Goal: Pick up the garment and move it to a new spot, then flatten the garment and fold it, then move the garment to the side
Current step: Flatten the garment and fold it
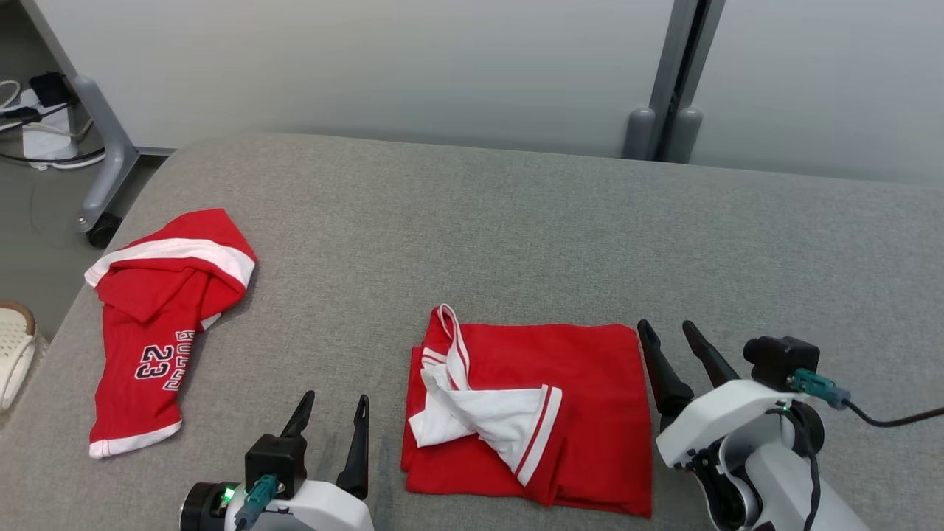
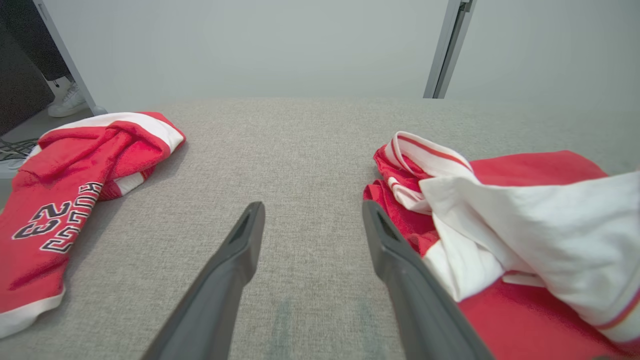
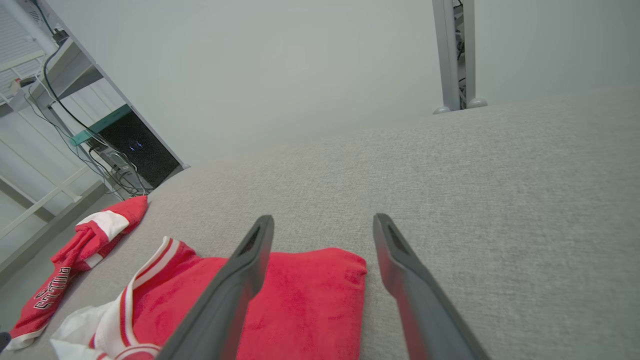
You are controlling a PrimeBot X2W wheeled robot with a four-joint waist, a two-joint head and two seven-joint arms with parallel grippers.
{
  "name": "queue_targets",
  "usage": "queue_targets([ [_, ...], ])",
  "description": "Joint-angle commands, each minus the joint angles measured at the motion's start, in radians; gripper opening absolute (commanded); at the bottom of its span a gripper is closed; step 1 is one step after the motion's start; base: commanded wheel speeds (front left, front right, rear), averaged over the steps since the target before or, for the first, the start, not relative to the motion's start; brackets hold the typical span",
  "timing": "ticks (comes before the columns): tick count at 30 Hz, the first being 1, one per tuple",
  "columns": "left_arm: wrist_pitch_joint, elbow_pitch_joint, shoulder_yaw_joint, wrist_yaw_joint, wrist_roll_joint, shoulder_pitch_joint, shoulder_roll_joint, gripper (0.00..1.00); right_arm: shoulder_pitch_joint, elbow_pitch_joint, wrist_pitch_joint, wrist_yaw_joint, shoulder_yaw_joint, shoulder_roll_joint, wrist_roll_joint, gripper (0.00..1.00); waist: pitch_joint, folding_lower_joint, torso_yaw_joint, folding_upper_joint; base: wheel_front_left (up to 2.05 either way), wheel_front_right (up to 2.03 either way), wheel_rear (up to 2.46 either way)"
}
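In the head view the folded garment, red with white trim bunched on its left half, lies at lower centre of the frame on the grey worktop. The left end effector sits just beside its left edge and the right end effector just beside its right edge. Both stand wide open and hold nothing. The right wrist view adds that one finger overlaps the red cloth's corner, though contact is hard to judge from there. A second garment, printed 23, lies crumpled at centre left, well apart. The left wrist view brings in a white sneaker at upper left. The right wrist view brings in a dark computer case at centre left.
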Motion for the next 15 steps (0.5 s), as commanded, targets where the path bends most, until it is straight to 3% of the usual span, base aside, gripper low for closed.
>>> queue_targets([
  [1, -0.001, -0.005, 0.01, 0.003, 0.002, -0.017, 0.004, 1.0, 0.025, -0.021, -0.004, 0.0, -0.019, 0.003, -0.031, 1.0, -0.002, 0.0, -0.019, 0.0, 0.0, 0.0, 0.0],
  [15, -0.001, -0.041, 0.126, 0.004, 0.048, 0.076, 0.004, 1.0, 0.255, -0.167, -0.004, 0.0, -0.232, 0.01, -0.256, 1.0, -0.054, 0.0, -0.112, 0.0, 0.0, 0.0, 0.0],
])
